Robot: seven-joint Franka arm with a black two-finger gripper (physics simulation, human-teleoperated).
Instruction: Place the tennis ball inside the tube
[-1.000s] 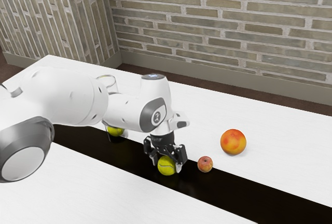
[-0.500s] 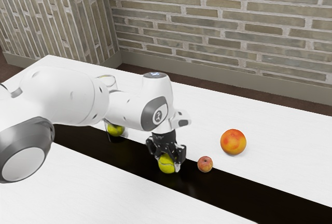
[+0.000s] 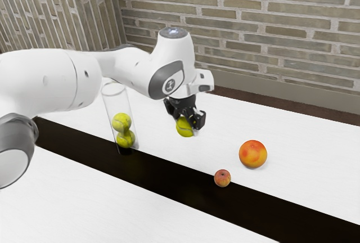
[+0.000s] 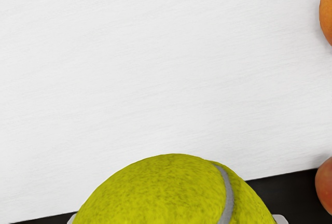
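My black gripper [image 3: 186, 122] is shut on a yellow-green tennis ball [image 3: 184, 127], held up above the table in the exterior view. In the wrist view the held tennis ball [image 4: 174, 195] bulges at the lower edge, with a bit of fingertip on either side of it. A tall clear tube [image 3: 115, 90] stands upright toward the exterior view's left, separate from the gripper. Inside it, two tennis balls [image 3: 121, 122] are stacked one on the other, and the tube's upper part above them holds nothing.
On the white table [image 3: 304, 153] a large orange-red fruit [image 3: 253, 154] lies toward the exterior view's right. A small reddish fruit [image 3: 223, 178] rests at the edge of the long black strip [image 3: 169, 181].
My gripper has risen off the table with the tennis ball between its fingers. The arm has lifted too, and the tube with its two balls has come into fuller view.
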